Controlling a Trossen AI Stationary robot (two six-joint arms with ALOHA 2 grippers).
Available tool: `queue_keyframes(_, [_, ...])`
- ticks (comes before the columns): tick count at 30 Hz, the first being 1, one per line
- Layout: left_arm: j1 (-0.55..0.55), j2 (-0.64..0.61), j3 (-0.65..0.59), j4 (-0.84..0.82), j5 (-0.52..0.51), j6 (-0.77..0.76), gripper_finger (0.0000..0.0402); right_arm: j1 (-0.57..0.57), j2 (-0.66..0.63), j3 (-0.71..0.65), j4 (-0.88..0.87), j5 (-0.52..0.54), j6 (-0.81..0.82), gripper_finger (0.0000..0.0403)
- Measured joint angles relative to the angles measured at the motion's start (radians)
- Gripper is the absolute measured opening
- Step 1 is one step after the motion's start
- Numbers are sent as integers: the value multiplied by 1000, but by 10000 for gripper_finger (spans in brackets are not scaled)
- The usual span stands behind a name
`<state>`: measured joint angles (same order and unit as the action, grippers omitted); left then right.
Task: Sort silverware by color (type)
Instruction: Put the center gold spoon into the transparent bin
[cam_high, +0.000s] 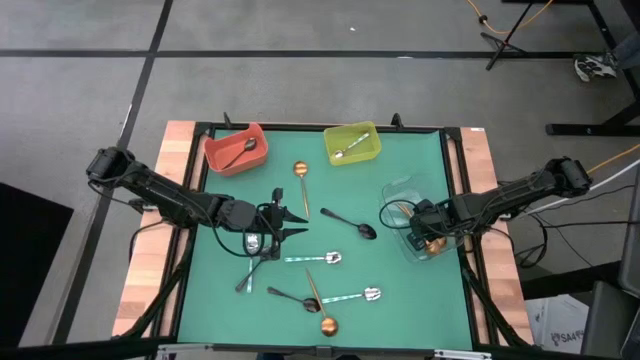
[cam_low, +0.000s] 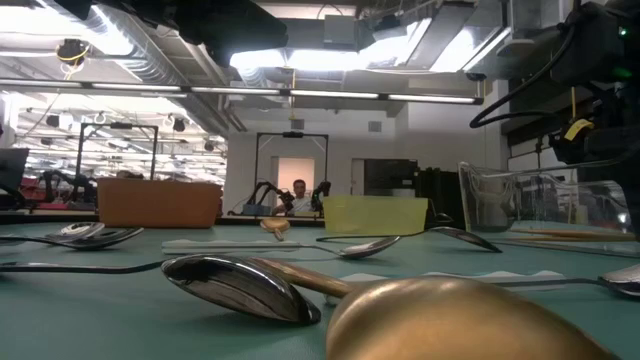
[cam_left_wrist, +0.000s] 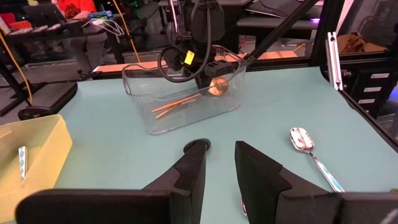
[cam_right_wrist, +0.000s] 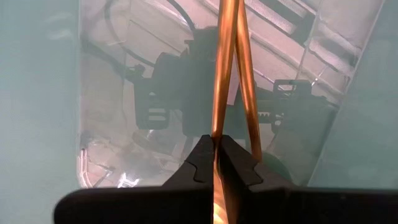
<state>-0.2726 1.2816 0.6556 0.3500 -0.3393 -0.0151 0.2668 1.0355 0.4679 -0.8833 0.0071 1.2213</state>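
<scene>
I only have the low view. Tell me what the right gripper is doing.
Observer: The right gripper is down in the clear bin, shut on a copper spoon by its handle.
Operator: Now the left one.
Observer: The left gripper hovers open and empty over the mat, facing the clear bin.
Operator: Report the other bins.
Observer: The red bin holds a black spoon; the yellow-green bin holds a silver spoon.
</scene>
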Motion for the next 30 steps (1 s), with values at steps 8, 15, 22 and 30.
queue_keyframes(8, [0, 0, 0, 0, 0, 0, 80, 0, 1, -1, -4, 2, 0, 70])
queue_keyframes(15, [0, 0, 0, 0, 0, 0, 80, 0, 1, -1, -3, 2, 1, 117])
queue_keyframes(22, [0, 0, 0, 0, 0, 0, 80, 0, 1, -1, -3, 1, 3, 113])
queue_keyframes(30, [0, 0, 0, 0, 0, 0, 80, 1, 0, 60, -71, 2, 1, 111])
